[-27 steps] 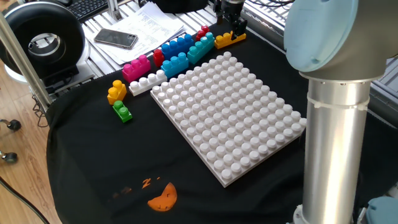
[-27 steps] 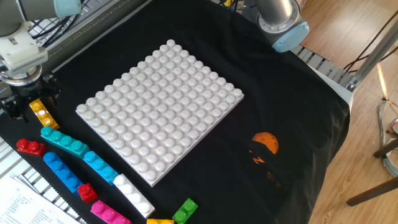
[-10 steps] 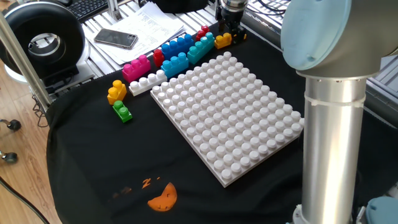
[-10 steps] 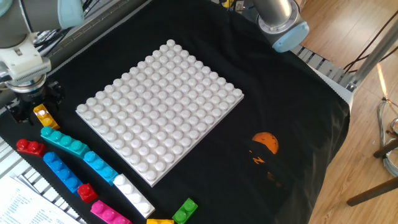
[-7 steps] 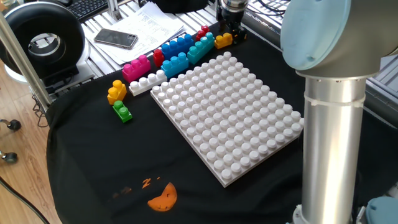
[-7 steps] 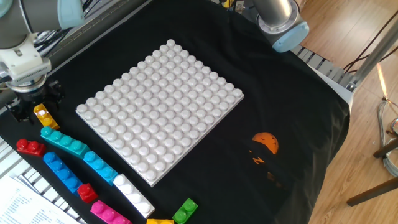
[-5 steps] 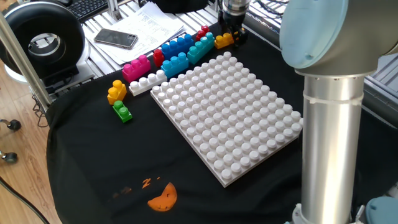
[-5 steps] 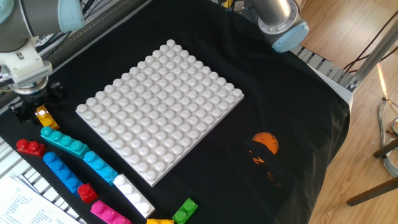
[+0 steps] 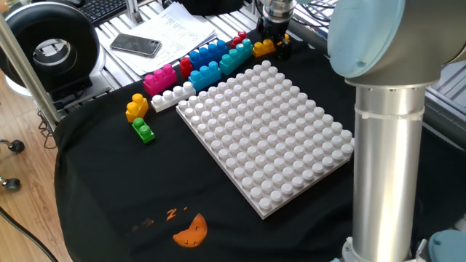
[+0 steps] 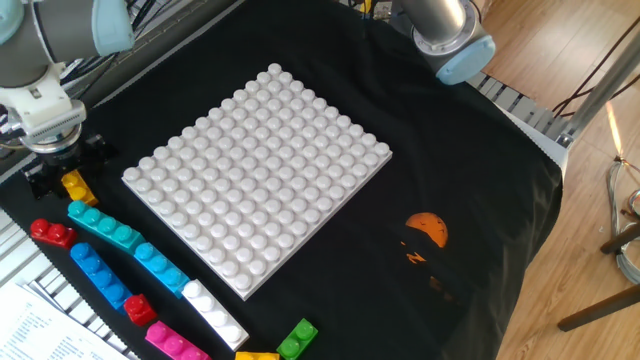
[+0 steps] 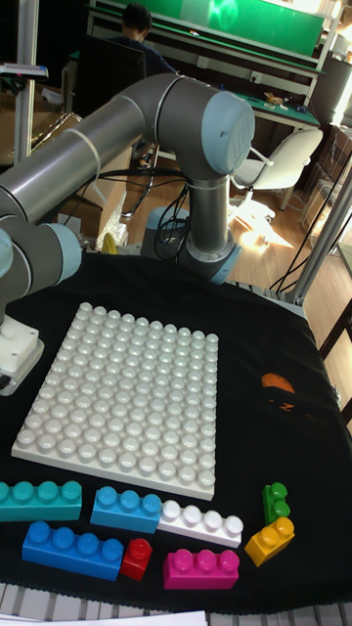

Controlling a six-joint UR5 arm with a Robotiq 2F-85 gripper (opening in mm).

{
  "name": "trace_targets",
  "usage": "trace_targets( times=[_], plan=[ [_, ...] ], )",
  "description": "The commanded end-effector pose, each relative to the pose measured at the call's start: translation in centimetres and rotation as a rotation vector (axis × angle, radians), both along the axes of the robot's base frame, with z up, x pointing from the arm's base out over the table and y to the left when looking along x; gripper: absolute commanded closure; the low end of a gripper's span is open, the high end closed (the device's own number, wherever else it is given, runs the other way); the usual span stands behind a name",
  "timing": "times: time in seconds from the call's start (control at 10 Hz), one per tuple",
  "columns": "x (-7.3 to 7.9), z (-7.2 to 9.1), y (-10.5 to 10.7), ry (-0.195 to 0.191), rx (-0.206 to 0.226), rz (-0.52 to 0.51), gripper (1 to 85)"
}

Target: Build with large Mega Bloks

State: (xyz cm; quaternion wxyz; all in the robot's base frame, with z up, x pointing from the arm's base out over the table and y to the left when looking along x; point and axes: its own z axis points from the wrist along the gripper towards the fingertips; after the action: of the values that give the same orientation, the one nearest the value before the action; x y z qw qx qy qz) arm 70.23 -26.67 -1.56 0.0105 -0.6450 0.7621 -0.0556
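Where the arm reached: because the loose bricks lay in a row along one edge of the white studded plastic baseplate (image 10: 255,170), I had the pincer (image 10: 62,172) down at the far end of that row, off the plate's corner.
Pincer: its black fingers straddled the long orange-yellow plastic brick (image 10: 75,186); I judged them closed on it, gripping it across its narrow width so the studs stayed upward for pressing.
Brick's place: low by the black-clothed worktop (image 10: 470,230), just beside the long cyan plastic brick (image 10: 105,229); I could not tell whether it had left the cloth.
Supply row: the blue (image 11: 73,551), pink (image 11: 200,568) and white (image 11: 200,523) plastic bricks sat near the plate, within short reach.
Baseplate: bare of bricks, so I judged building not yet begun.
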Motion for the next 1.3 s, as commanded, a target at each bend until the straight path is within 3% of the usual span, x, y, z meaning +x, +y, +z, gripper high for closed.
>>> trace_targets(
  times=[0.0,0.3,0.8,1.2],
  plan=[
    [-0.1,1.2,0.2,0.015,0.003,-0.011,20.7],
    [-0.3,1.4,0.2,0.022,0.014,-0.016,21.0],
    [-0.7,1.8,0.4,0.030,0.026,-0.077,39.0],
    [-0.2,4.0,0.0,0.013,0.022,-0.148,51.7]
  ],
)
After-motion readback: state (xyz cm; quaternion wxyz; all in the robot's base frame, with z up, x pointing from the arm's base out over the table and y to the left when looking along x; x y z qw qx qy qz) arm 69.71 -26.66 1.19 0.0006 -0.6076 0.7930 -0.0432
